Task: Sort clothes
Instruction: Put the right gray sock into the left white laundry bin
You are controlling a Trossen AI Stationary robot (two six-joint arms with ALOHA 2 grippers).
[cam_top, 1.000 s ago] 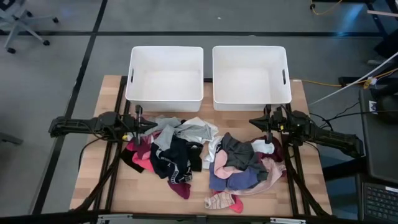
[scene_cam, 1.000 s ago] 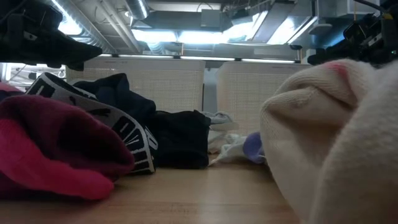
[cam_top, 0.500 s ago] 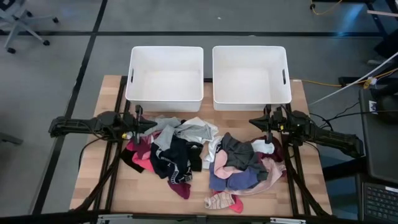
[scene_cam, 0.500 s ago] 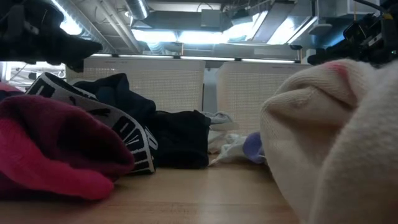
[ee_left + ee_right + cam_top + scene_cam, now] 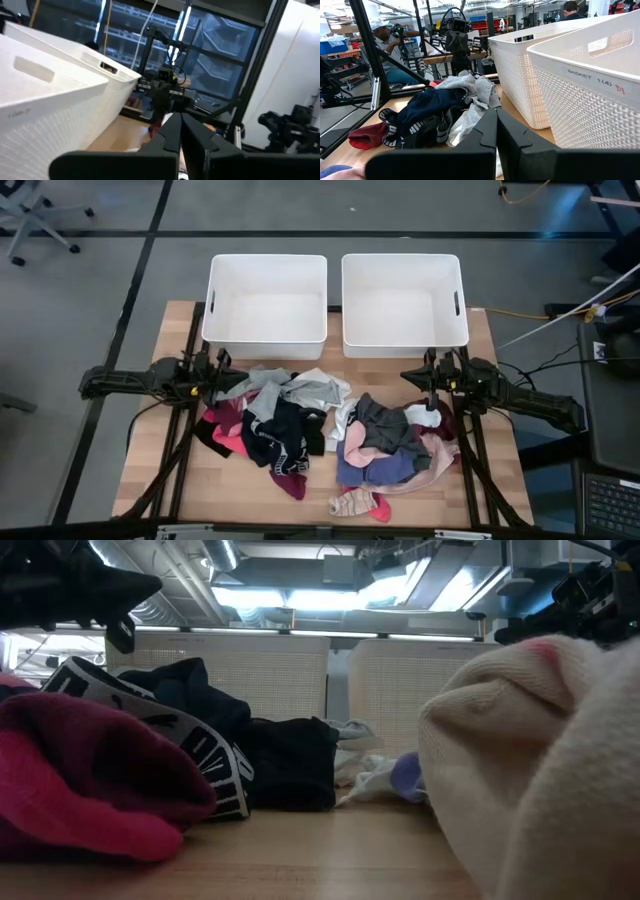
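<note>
The wooden worktop (image 5: 230, 490) carries everything. Along its far edge stand two white bins side by side: the left bin (image 5: 265, 298) toward the far left corner, the right bin (image 5: 404, 300) toward the far right corner.

The clothes lie in two loose heaps across the middle of the worktop, just in front of the bins. The left heap (image 5: 275, 425) has a grey and white garment at its far side, a navy piece with a white lettered band in the middle, and pink and maroon pieces toward the left and near edges. The right heap (image 5: 390, 445) has a dark grey piece on top of blue fabric, with white, pale pink and maroon around it. A pink and cream sock (image 5: 358, 504) lies apart, close to the near edge. In the low view, a cream garment (image 5: 540, 760) fills the right foreground and a red one (image 5: 90, 780) the left.

The left gripper (image 5: 222, 379) hovers at the far left end of the left heap, just in front of the left bin, jaws pressed together on nothing. The right gripper (image 5: 432, 385) hovers over the far right end of the right heap, in front of the right bin, jaws likewise closed and empty.

In the right wrist view a person (image 5: 387, 47) sits in the room beyond the table.
</note>
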